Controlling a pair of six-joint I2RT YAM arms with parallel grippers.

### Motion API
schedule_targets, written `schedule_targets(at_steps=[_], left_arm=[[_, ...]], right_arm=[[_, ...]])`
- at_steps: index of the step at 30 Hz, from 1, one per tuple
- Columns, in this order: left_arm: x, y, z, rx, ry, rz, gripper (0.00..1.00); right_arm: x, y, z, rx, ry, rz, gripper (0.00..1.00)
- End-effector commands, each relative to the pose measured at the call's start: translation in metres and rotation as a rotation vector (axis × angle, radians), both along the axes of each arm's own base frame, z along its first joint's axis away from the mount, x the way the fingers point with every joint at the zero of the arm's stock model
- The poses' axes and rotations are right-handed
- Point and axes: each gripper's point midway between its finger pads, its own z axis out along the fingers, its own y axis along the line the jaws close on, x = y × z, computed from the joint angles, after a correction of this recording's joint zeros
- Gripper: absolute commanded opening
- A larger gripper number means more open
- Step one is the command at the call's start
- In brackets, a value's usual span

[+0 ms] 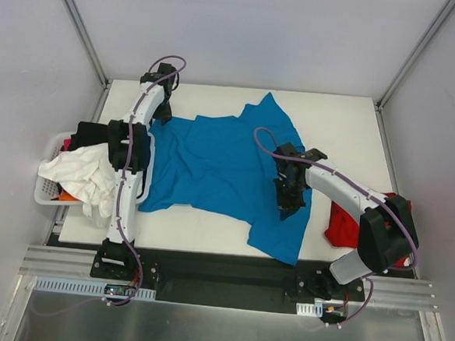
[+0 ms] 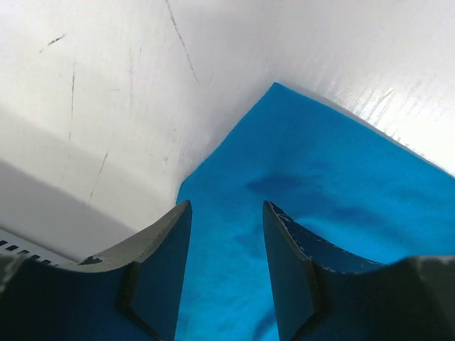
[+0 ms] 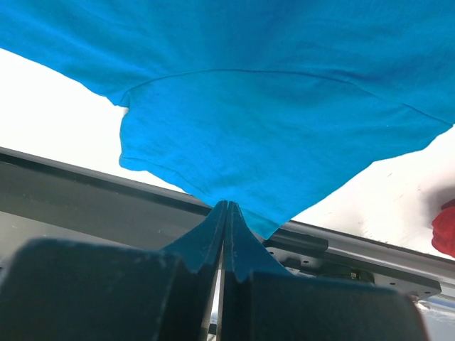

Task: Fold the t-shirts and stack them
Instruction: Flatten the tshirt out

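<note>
Far left: a white basket [image 1: 46, 195] sits at the left edge of the table [image 1: 200, 232], with a white cloth garment [image 1: 86, 178] spilling over its rim.

Left end effector [image 2: 226, 209] — released, fingers apart, nothing pinched. It hangs over the far-left corner of the turquoise t-shirt [image 1: 220, 162].

The turquoise t-shirt lies rumpled and unfolded across the middle of the table. One sleeve points to the far side and the near-right corner reaches the near edge.

Right end effector [image 3: 225, 206] — shut and empty above the turquoise t-shirt's right-hand portion, with the cloth lying flat beneath the closed tips.

Far right: the red t-shirt [image 1: 339, 225] lies bunched at the table's right edge. It is partly hidden by the right arm and is just beside the turquoise one, not touching it.
</note>
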Motion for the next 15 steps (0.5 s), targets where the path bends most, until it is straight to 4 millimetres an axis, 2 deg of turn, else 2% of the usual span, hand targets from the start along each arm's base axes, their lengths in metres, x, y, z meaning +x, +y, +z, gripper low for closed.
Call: schedule_targets(at_steps=[1, 4, 5, 6, 8, 9, 12, 15], left_arm=[[-0.004, -0.010, 0.038, -0.053, -0.053, -0.009, 0.45], [-0.014, -0.046, 0.056, -0.233, -0.068, -0.086, 0.45], [-0.020, -0.073, 0.058, -0.331, -0.061, -0.142, 0.45], [-0.038, -0.082, 0.055, -0.365, -0.021, -0.164, 0.45], [-0.061, -0.104, 0.048, -0.421, 0.038, -0.199, 0.45], [-0.083, -0.104, 0.037, -0.416, 0.090, -0.192, 0.45], [-0.107, -0.104, 0.019, -0.382, 0.130, -0.190, 0.45], [-0.107, -0.095, 0.007, -0.329, 0.151, -0.182, 0.45]], right_arm=[[0.001, 0.005, 0.007, 0.020, 0.010, -0.007, 0.01], [0.006, 0.011, 0.008, 0.036, 0.001, -0.004, 0.01], [0.007, 0.012, 0.006, 0.035, 0.005, -0.002, 0.01], [0.010, 0.014, 0.007, 0.039, -0.001, -0.007, 0.01], [0.012, 0.017, 0.007, 0.050, -0.010, -0.006, 0.01], [0.013, 0.019, 0.007, 0.054, -0.010, -0.011, 0.01], [0.012, 0.020, 0.005, 0.062, -0.015, -0.013, 0.01], [0.009, 0.019, 0.004, 0.065, -0.014, -0.017, 0.01]])
